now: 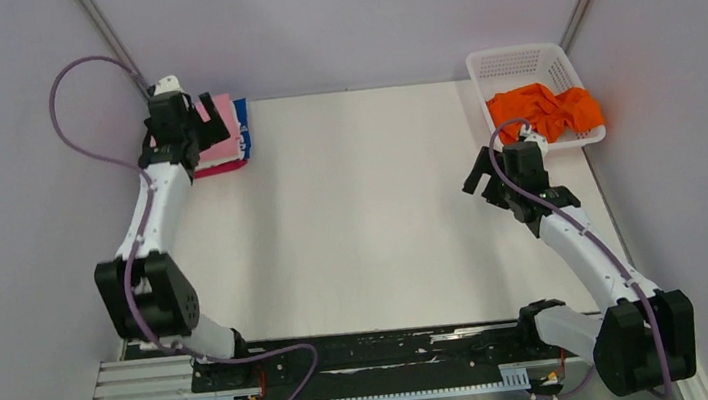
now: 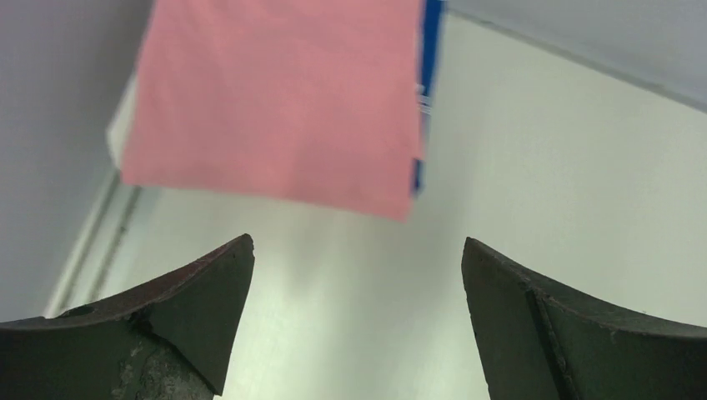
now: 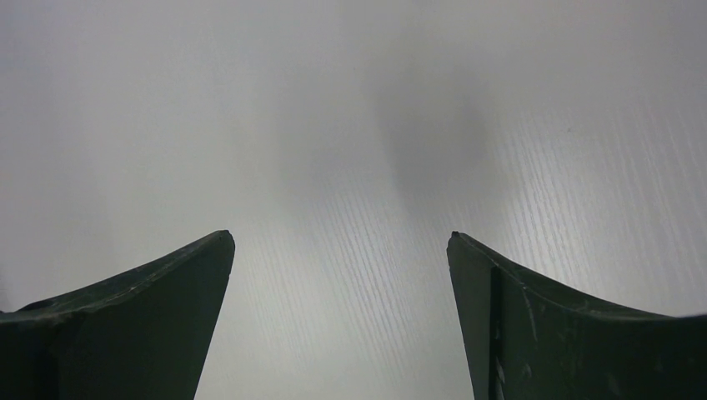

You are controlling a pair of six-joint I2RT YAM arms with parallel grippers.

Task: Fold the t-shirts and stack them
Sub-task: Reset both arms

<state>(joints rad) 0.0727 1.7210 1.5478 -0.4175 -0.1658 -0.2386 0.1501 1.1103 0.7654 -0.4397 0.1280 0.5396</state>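
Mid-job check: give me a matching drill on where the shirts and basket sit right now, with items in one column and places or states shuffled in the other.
Items
1. pink shirt
2. orange shirt
3. blue shirt
4. basket

Places or states
A. crumpled, unfolded, inside the basket
B. far right corner of the table
C. folded, lying on top of the others
D. folded, only an edge showing beneath another shirt

Pairs: 1-C, 2-A, 3-D, 4-B
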